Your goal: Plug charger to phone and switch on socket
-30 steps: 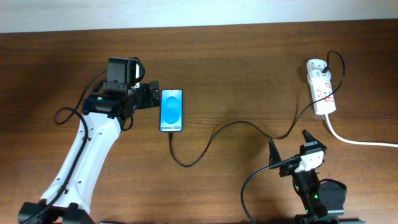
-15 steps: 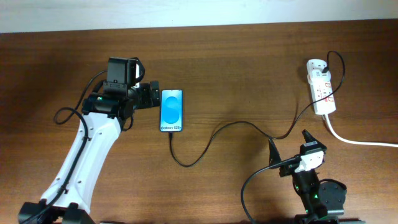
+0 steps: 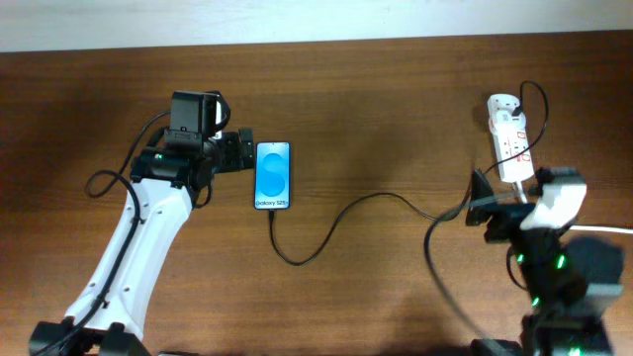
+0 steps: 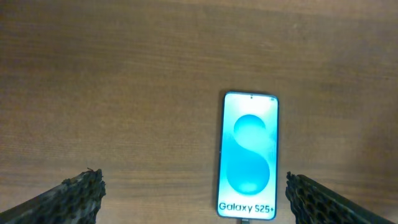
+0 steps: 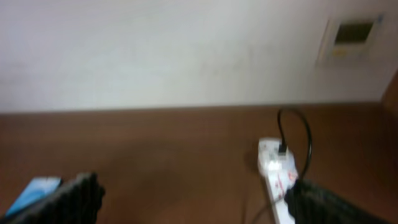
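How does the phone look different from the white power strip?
The phone has a black frame and lit blue screen; the power strip is white with red marks. The phone lies left of centre, straight; the power strip lies far right, slanted. The power strip trails a thick white cord; the phone has a thin black one. Both lie flat on the table.

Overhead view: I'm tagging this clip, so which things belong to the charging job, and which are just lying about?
Job in hand: phone; charger; socket.

Not part of it: table; wall plate, seen only in the right wrist view. No loose extras show.
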Motion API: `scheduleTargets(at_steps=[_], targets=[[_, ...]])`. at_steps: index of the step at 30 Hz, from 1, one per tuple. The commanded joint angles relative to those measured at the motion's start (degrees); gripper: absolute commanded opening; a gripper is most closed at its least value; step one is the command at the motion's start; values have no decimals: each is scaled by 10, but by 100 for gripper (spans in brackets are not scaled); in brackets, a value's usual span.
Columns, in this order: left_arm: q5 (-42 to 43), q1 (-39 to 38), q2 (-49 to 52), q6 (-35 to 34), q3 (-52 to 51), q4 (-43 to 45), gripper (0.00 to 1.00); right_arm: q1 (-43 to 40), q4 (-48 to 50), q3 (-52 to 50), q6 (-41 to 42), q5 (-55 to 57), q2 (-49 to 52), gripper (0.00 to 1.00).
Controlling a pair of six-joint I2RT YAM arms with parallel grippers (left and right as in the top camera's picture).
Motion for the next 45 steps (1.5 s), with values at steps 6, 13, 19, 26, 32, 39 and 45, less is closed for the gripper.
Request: scheduleTargets(at_steps=[6, 13, 19, 26, 32, 39, 45], targets=[[-4, -1, -9, -3, -1, 0, 99, -283, -99, 236, 2, -303, 301, 98], [-4, -1, -9, -3, -1, 0, 99, -403, -215, 463, -58, -348, 602, 98], [-4, -1, -9, -3, -1, 0, 99, -409, -287, 571, -86, -300, 710, 98], [-4, -1, -9, -3, -1, 0, 99, -374, -271, 571, -64, -176, 814, 98], [-4, -1, -9, -3, -1, 0, 99, -338, -235, 570, -41, -156, 865, 99], [-4, -1, -9, -3, -1, 0, 100, -294, -200, 570, -40, -142, 928, 99], [-4, -1, -9, -3, -1, 0, 99, -270, -177, 570, -37, -98, 951, 99]])
